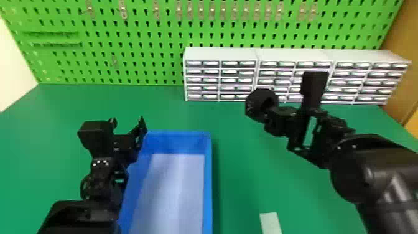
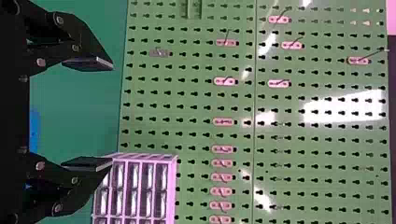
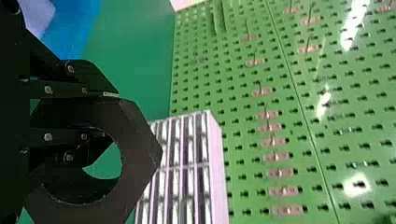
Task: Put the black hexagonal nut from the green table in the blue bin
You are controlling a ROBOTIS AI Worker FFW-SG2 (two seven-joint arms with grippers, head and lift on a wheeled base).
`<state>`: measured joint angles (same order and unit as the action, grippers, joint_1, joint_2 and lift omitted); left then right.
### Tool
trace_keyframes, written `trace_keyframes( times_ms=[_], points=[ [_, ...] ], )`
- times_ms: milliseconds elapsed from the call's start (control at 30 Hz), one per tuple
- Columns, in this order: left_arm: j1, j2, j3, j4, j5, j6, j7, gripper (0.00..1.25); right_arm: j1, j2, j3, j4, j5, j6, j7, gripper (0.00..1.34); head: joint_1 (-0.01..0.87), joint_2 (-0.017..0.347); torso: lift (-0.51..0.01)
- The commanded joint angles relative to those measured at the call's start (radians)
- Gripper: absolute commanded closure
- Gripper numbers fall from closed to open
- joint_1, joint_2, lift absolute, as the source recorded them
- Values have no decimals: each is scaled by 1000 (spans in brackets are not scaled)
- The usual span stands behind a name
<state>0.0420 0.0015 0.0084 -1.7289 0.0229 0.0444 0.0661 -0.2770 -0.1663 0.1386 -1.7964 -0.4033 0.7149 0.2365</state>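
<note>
In the head view, my right gripper (image 1: pixel 273 115) is shut on the black hexagonal nut (image 1: pixel 260 104), held above the green table (image 1: pixel 245 174) to the right of the blue bin (image 1: pixel 207 174). In the right wrist view, the nut (image 3: pixel 140 135) is large and close, its hole facing the camera, with one side between the fingers of my right gripper (image 3: pixel 109 114). My left gripper (image 1: pixel 129 126) is parked over the bin's far left corner. The left wrist view has this left gripper (image 2: pixel 112 114) open, its two fingers wide apart and holding nothing.
White drawer cabinets (image 1: pixel 220 54) stand at the back right, behind the nut and right gripper. A green pegboard (image 1: pixel 149 34) with hooks rises along the table's back edge. A pale strip (image 1: pixel 270 222) lies on the table near the front, right of the bin.
</note>
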Motion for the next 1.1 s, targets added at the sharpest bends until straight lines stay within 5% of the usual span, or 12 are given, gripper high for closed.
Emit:
trace_keyframes(
  times_ms=[0, 1067],
  points=[
    [-1, 0, 8, -1, 0, -1, 3, 521, -8, -6, 56, 0, -28, 0, -5, 1165, 657, 57, -95],
    [-2, 0, 47, -12, -15, -5, 4, 524, -96, -56, 375, 104, -282, 14, -28, 1165, 657, 57, -95]
  ],
)
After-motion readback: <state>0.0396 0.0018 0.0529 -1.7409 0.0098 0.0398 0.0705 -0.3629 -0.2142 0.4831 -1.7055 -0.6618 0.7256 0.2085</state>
